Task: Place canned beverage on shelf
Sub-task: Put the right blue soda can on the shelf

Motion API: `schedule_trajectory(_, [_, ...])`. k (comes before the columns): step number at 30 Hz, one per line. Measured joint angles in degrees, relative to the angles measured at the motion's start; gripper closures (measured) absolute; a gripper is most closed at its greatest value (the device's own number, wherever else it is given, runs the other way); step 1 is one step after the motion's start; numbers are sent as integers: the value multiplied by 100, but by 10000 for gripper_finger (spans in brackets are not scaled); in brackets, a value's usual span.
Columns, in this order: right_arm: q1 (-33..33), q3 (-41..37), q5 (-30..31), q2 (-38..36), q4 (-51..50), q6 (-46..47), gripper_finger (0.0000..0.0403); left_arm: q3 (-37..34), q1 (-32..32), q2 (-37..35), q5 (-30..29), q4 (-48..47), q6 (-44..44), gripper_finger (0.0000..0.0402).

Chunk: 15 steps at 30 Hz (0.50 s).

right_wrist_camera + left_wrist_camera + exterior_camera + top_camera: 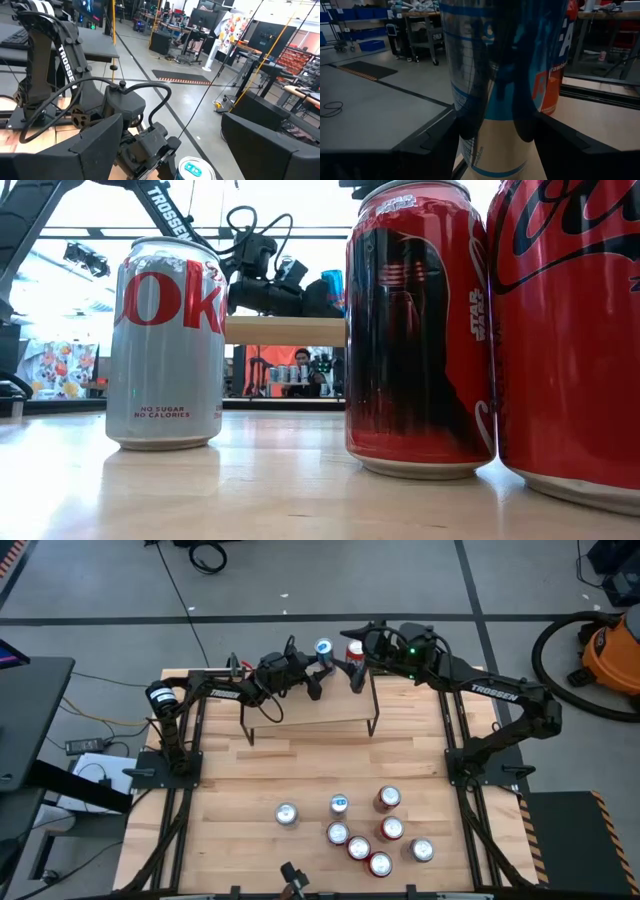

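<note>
- The left gripper (320, 675) is clamped on a tall blue-and-white beverage can (323, 648) at the back edge of the low light-wood shelf on black legs (300, 705).
- The right gripper (356, 668) hangs spread wide, empty, beside a red-topped can (354, 648) there.
- Eight other cans (358, 847) stand at the tabletop's front.

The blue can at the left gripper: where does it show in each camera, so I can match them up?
High view: the blue can stands at the shelf's back edge, at the left gripper.
Low view: far back, above the shelf board.
Left wrist view: fills the centre, between the fingers.
Right wrist view: only its top, at the bottom edge.
Shared landmark: the left gripper.
</note>
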Motion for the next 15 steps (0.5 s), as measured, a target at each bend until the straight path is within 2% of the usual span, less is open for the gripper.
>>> schedule_trajectory(4, [0,0,0,23,-80,7,52,0,0,0,0,-6,4,168])
schedule_trajectory(15, [0,0,0,23,-82,11,52,-2,2,0,219,-77,173,118])
